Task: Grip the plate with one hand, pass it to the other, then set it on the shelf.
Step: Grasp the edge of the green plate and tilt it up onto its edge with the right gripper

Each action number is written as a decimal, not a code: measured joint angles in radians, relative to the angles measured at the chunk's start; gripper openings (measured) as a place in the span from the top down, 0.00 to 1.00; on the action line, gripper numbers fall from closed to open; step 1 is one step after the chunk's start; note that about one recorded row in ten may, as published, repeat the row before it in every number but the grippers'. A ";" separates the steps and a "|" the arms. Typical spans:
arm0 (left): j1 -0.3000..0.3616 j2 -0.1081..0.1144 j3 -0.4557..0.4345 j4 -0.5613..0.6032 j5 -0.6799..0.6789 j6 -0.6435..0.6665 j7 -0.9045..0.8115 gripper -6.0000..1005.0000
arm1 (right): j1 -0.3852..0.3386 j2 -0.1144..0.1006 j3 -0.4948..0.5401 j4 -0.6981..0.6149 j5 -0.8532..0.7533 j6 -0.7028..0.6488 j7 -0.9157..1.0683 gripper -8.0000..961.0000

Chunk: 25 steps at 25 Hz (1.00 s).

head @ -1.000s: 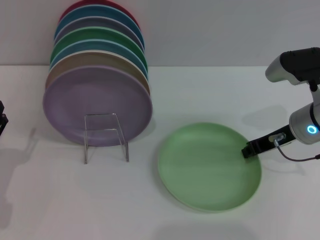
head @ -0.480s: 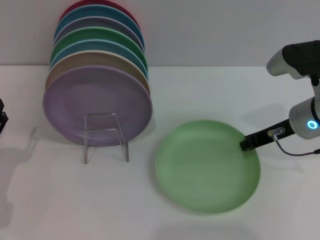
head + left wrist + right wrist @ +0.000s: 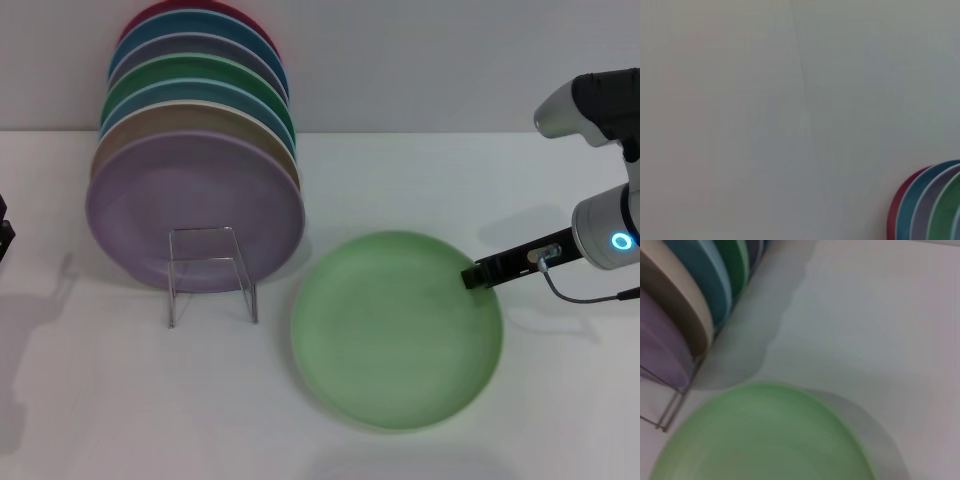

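Note:
The light mint-green plate hangs just above the white table, right of centre, its shadow beneath it. My right gripper, slim and black on a white-grey arm with a blue ring light, is shut on the plate's right rim. The right wrist view shows the plate large and close. The shelf, a small metal wire rack with a U-shaped front bracket, stands to the plate's left. Only a black sliver of my left gripper shows at the far left edge, away from the plate.
Several coloured plates stand on edge in the shelf, a lilac plate at the front. Their rims show in a corner of the left wrist view. A grey wall runs behind the table.
My right gripper has carried the plate leftward toward the shelf and a little higher; it looks larger now. The left arm has not moved.

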 joint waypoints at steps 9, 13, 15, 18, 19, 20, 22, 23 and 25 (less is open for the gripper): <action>0.025 0.000 -0.006 -0.049 -0.003 0.004 -0.033 0.19 | -0.049 0.002 0.002 0.069 0.057 0.020 -0.050 0.96; 0.032 0.004 -0.007 -0.059 -0.003 0.007 -0.108 0.19 | -0.113 0.002 0.005 0.132 0.138 0.022 -0.101 0.96; 0.033 0.006 -0.004 -0.060 -0.004 0.011 -0.118 0.19 | -0.141 -0.001 0.015 0.155 0.161 0.026 -0.126 0.96; 0.032 0.006 0.004 -0.064 -0.001 0.024 -0.119 0.19 | -0.185 0.002 0.050 0.185 0.180 0.028 -0.184 0.96; 0.033 0.006 0.021 -0.073 0.004 0.040 -0.119 0.19 | -0.204 0.003 0.065 0.194 0.198 0.023 -0.218 0.96; 0.034 0.006 0.028 -0.075 0.004 0.042 -0.119 0.19 | -0.222 0.004 0.081 0.198 0.228 0.016 -0.251 0.96; 0.035 0.007 0.044 -0.085 0.004 0.046 -0.122 0.19 | -0.262 0.005 0.119 0.194 0.326 -0.010 -0.358 0.96; 0.036 0.008 0.059 -0.095 0.005 0.048 -0.130 0.19 | -0.283 0.006 0.138 0.174 0.399 -0.027 -0.426 0.96; 0.040 0.012 0.082 -0.111 0.006 0.051 -0.160 0.19 | -0.327 0.007 0.169 0.106 0.590 -0.052 -0.604 0.96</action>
